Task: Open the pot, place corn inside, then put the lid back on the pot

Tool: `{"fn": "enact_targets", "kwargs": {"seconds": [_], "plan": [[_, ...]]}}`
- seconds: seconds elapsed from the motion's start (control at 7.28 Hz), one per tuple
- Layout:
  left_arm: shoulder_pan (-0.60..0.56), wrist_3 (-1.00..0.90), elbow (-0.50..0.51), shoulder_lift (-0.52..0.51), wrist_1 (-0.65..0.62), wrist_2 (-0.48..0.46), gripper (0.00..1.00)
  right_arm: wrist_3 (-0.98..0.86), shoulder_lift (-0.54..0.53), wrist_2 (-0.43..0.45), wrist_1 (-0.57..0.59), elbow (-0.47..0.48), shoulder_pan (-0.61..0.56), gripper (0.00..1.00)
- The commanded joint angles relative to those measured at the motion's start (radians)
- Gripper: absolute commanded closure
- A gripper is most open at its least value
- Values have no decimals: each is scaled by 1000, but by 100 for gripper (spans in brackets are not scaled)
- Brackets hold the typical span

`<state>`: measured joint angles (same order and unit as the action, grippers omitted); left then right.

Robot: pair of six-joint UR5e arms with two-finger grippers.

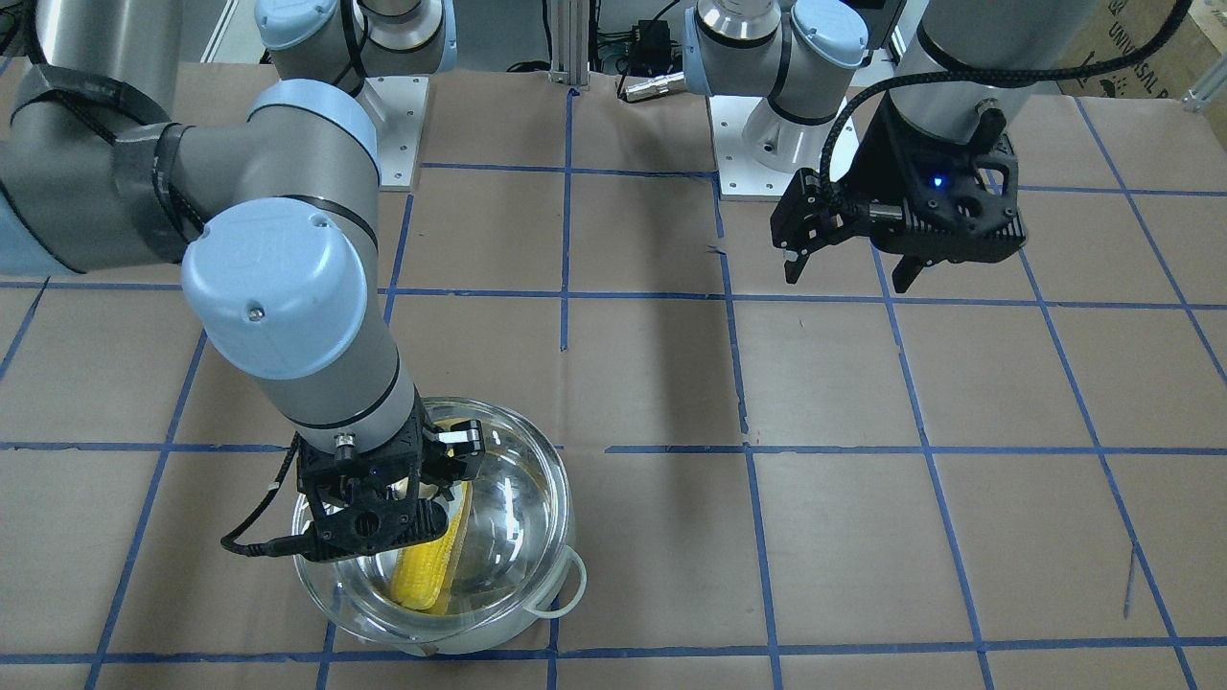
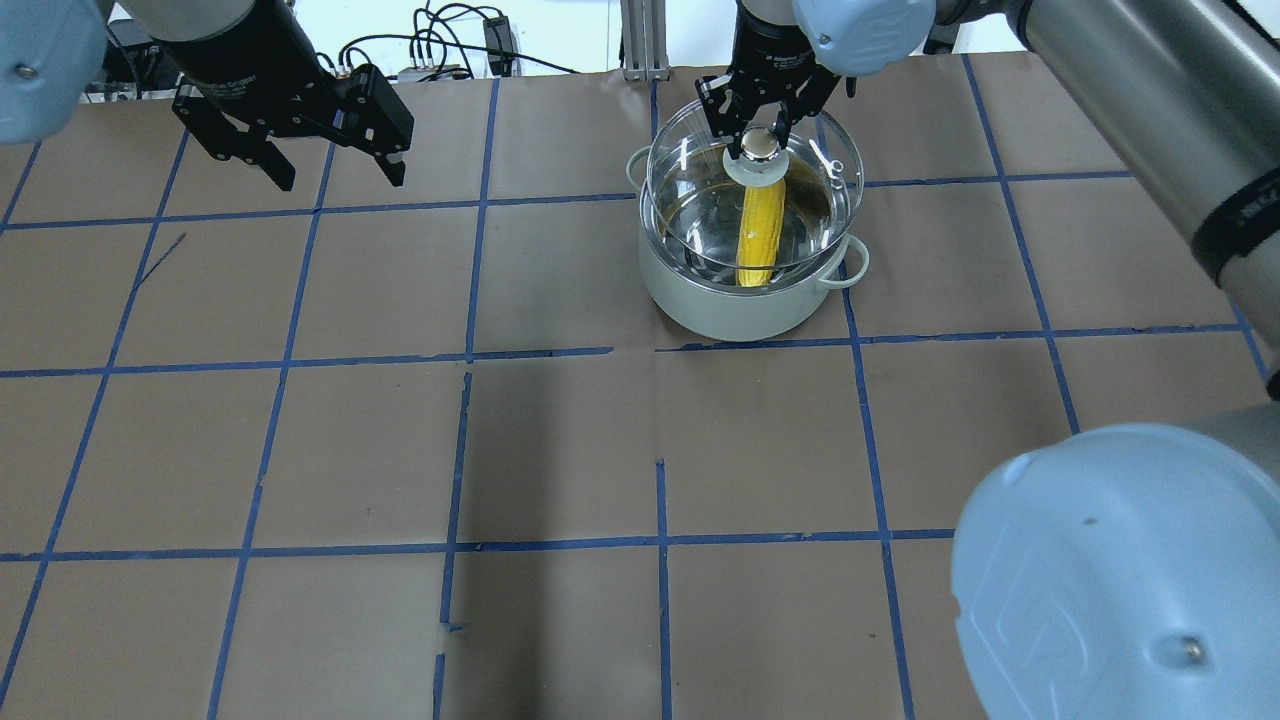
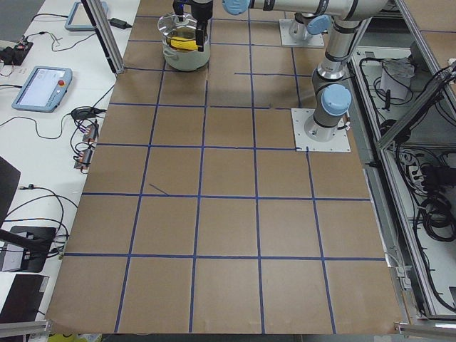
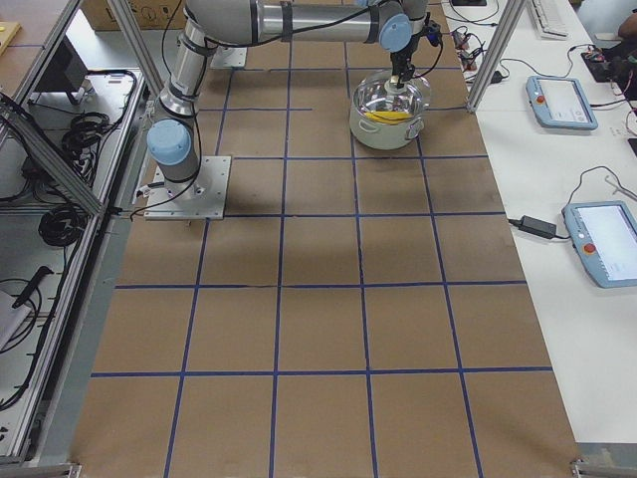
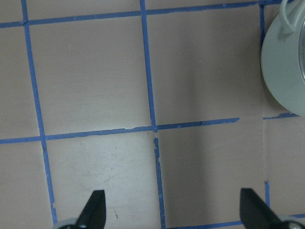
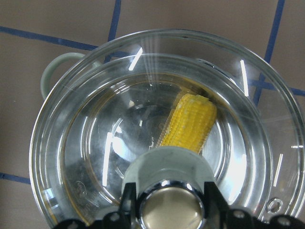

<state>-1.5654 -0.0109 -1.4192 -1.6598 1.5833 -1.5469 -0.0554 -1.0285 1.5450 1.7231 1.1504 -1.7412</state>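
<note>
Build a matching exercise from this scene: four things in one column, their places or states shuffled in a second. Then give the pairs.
1. corn
2. lid
3. left gripper
4. right gripper

A. open, above the table
B. clamped on a knob
C. lying in the pot
D. clear glass, held over the pot

Pairs: 1-C, 2-D, 3-A, 4-B
</note>
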Motion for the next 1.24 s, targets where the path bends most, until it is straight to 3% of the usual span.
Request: {"fn": "enact_targets", "kwargs": {"seconds": [0.0,0.27,1.1], "plan": [[4,48,-10,-2,32,-50,0,0,15,-2,3,-1,-12,66],[7,-32,-3,0,67,-101,0,5,27,0,6,-1,-29,67],[33,-18,-1,3,67,-58,0,2,31,-2,-2,2,-21,66]]}}
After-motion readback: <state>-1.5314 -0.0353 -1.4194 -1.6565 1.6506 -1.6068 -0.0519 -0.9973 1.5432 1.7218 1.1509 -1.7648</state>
